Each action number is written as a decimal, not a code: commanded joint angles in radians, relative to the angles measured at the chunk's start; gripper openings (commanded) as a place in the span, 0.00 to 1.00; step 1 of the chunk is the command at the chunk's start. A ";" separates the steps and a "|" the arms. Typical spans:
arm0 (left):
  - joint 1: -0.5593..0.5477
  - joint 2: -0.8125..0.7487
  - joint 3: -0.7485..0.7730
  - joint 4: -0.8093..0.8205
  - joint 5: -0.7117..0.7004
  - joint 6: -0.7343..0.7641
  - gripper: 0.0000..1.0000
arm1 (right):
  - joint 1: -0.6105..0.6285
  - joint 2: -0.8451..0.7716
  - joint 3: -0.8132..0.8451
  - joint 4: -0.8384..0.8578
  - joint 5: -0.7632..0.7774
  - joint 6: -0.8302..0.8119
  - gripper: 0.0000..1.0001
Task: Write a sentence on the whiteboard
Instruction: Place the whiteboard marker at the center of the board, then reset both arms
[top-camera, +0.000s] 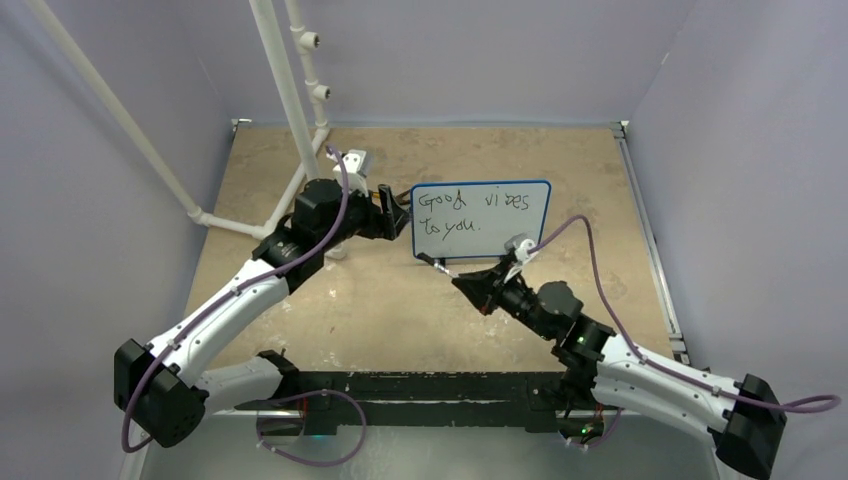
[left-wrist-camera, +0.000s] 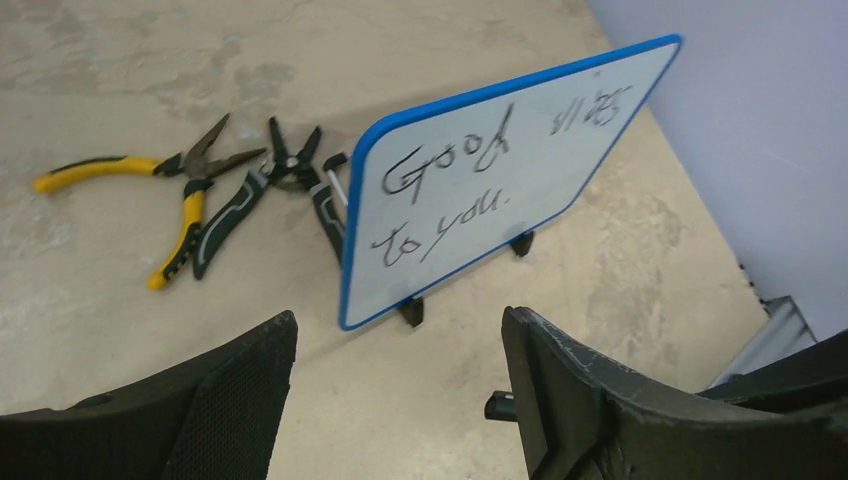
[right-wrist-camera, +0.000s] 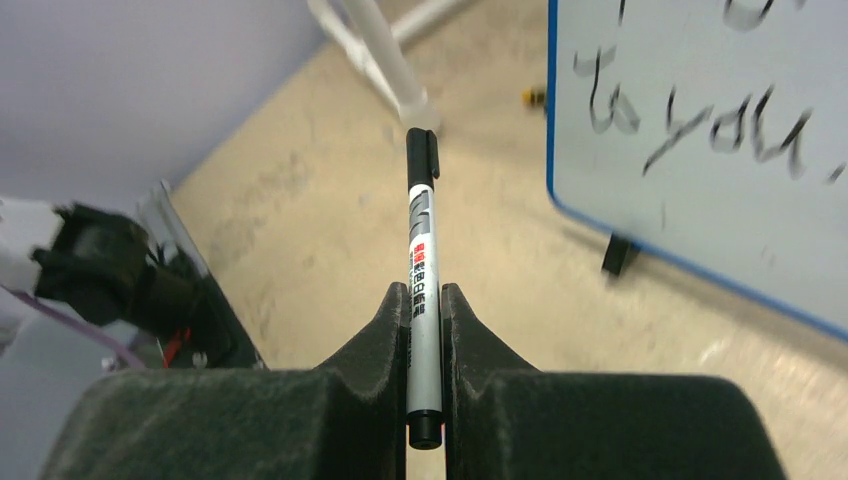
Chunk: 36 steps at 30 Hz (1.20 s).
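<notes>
The whiteboard (top-camera: 480, 222) stands upright on small black feet mid-table, blue-rimmed. The sentence (top-camera: 470, 212) on it reads "Good vibes to you." in two black lines, also legible in the left wrist view (left-wrist-camera: 455, 180). My left gripper (top-camera: 400, 222) is just off the board's left edge, open (left-wrist-camera: 400, 320) with nothing between its fingers (left-wrist-camera: 240, 400). The board's lower left corner (left-wrist-camera: 360, 300) is a little ahead of them. My right gripper (top-camera: 470, 283) is in front of the board, shut on a grey marker (right-wrist-camera: 421, 270) whose black cap end (right-wrist-camera: 421, 155) points away, left of the board (right-wrist-camera: 700, 150).
Yellow-handled pliers (left-wrist-camera: 165, 195) and grey-handled pliers (left-wrist-camera: 250, 190) lie on the table behind the board's left side. A white pipe frame (top-camera: 290, 100) rises at the back left. Walls close in on three sides, and a metal rail (top-camera: 650, 240) runs along the right edge.
</notes>
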<state>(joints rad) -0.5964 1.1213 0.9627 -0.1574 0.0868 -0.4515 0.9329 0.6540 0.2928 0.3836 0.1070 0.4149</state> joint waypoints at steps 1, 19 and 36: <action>0.017 -0.047 -0.080 0.039 -0.045 0.036 0.74 | -0.002 0.097 0.027 -0.129 -0.071 0.109 0.00; 0.028 -0.128 -0.120 -0.053 -0.075 0.180 0.75 | -0.095 0.296 0.117 -0.245 0.141 0.223 0.74; 0.029 -0.105 -0.029 0.041 -0.240 0.273 0.82 | -0.640 0.089 0.290 0.005 -0.041 -0.154 0.99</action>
<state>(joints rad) -0.5716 1.0275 0.9237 -0.1722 -0.0933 -0.1902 0.3904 0.7742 0.5457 0.2794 0.1341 0.3340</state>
